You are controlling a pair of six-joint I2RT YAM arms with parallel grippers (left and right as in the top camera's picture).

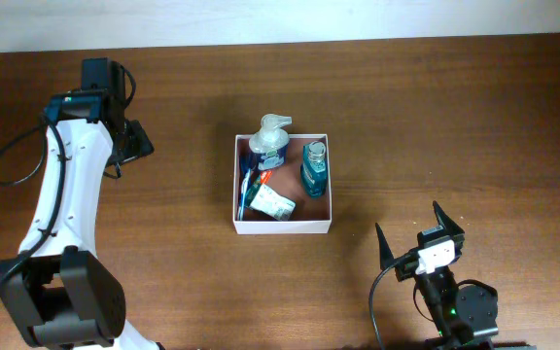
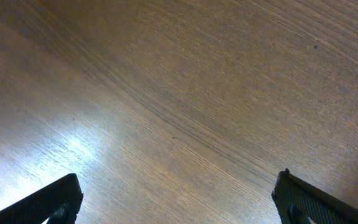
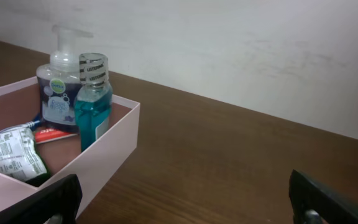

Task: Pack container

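The container point(image 1: 282, 227), a square white box with a reddish-brown inside, sits mid-table. In it stand a clear pump bottle point(image 1: 268, 146) and a teal bottle point(image 1: 314, 167), and a white pouch point(image 1: 273, 205) lies beside a red and blue tube point(image 1: 251, 183). My left gripper point(image 1: 136, 146) hangs open far to the box's left, over bare wood point(image 2: 176, 186). Open and holding nothing, my right gripper point(image 1: 408, 219) is at the front right, a short way from the box's right corner point(image 3: 184, 186). The right wrist view shows the container point(image 3: 104, 155), pump bottle point(image 3: 58, 93), teal bottle point(image 3: 93, 106) and pouch point(image 3: 11, 152).
The brown wooden table point(image 1: 455, 117) runs back to a pale wall point(image 3: 241, 50). A black cable point(image 1: 13, 160) loops beside the left arm.
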